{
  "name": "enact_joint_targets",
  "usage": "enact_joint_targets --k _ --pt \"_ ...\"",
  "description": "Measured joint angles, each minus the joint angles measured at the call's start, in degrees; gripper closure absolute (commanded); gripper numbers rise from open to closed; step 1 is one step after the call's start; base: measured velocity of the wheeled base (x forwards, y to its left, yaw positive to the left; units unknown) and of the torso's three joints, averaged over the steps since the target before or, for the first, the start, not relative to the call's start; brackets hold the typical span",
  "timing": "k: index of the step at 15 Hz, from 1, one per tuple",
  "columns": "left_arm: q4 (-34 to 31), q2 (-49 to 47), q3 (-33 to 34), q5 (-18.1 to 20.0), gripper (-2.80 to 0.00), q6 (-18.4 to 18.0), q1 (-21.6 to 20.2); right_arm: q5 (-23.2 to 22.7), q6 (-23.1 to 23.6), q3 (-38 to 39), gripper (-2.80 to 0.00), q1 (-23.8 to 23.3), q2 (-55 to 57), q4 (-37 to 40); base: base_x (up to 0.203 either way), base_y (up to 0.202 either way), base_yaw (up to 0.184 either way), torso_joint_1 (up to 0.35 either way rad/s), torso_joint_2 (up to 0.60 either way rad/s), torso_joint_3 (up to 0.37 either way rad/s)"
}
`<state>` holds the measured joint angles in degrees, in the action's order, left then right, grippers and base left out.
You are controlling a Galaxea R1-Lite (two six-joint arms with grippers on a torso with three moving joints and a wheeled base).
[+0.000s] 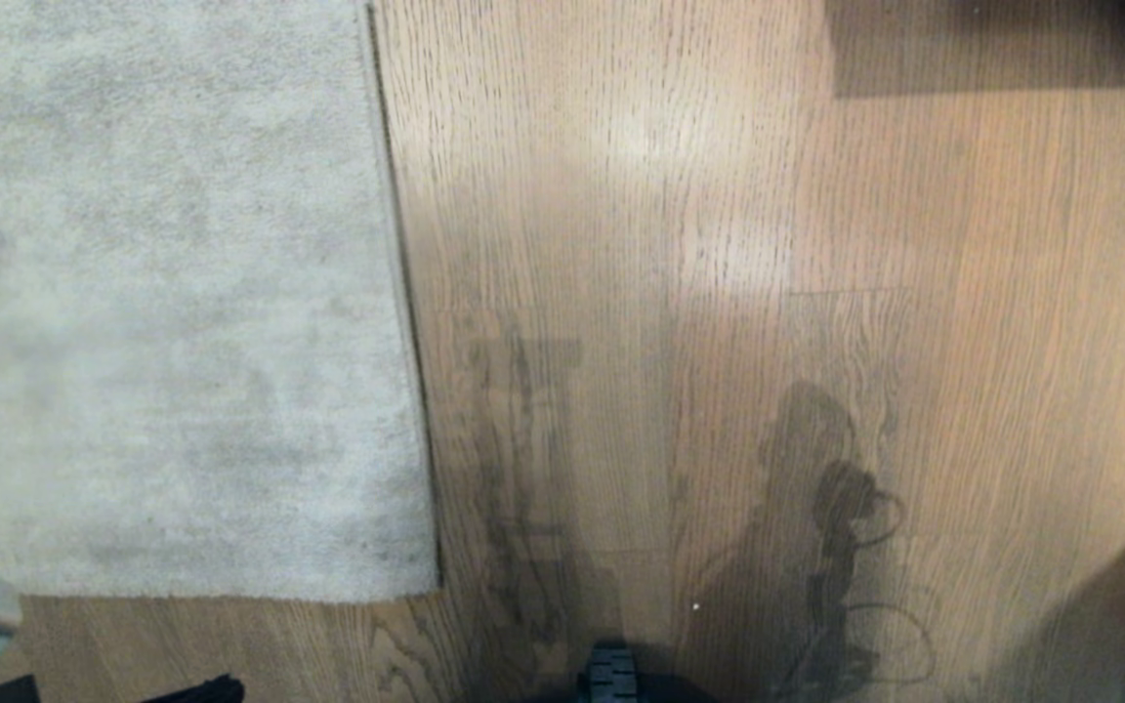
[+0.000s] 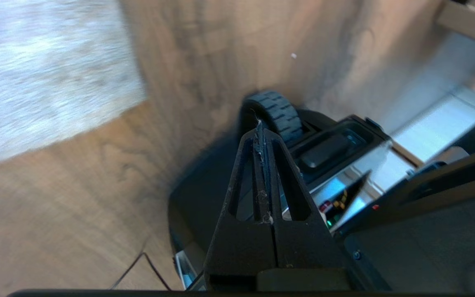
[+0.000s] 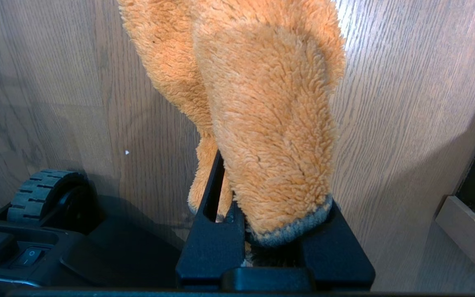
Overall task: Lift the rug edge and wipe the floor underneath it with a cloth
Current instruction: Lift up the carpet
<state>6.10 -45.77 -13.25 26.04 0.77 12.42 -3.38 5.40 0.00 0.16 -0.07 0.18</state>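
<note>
Head view: brown wood-grain plank floor (image 1: 738, 293) fills most of the frame, with the large pale grey short-pile rug (image 1: 162, 293) lying flat over the robot's left half. Its straight rug edge (image 1: 404, 312) runs top to bottom, ending at a near corner close to the robot's black wheeled base (image 2: 328, 152). The rug is not lifted yet.

Left gripper (image 2: 262, 136), black, sits low over the base beside the ribbed front wheel (image 2: 276, 111), fingers pressed together and empty. It is near the rug corner, not touching it.

Right gripper (image 3: 258, 222) is parked over the floor on the robot's right, fingers clamped on the fluffy mustard-tan cloth (image 3: 262, 123) with its dark grey trim. The cloth hangs clear of the planks, well apart from the rug.

Step in hand, as I read it: bring the left gripper to the rug edge. To do it well:
- part the fingers before arriving
- come in low, near the corner, where the pile should peel most easily
- slide one finger under the border, pinch, lift only enough to clear the cloth
- keep the right arm back until the flap is up
</note>
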Motion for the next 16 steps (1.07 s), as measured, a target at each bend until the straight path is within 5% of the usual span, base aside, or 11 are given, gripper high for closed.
enact_joint_targets --k 5,12,13,16 --pt "14.61 -18.21 -0.43 -0.57 0.0 0.71 6.52 -0.01 0.0 0.0 0.0 0.0 0.0 0.0 0.0 0.0 0.0 0.0 0.0 0.0" --pt "32.78 -39.76 -4.41 -9.34 0.0 2.5 14.34 0.0 0.01 0.0 0.0 0.0 0.0 0.0 0.0 0.0 0.0 0.0 0.0 0.0" --pt "32.83 -41.15 -4.63 -9.47 -2.8 2.51 14.53 -0.01 0.0 0.0 0.0 0.0 0.0 0.0 0.0 0.0 0.0 0.0 0.0 0.0" --pt "32.83 -43.44 -4.76 -10.31 -2.8 2.8 14.69 0.0 0.0 0.0 0.0 0.0 0.0 0.0 0.0 0.0 0.0 0.0 0.0 0.0"
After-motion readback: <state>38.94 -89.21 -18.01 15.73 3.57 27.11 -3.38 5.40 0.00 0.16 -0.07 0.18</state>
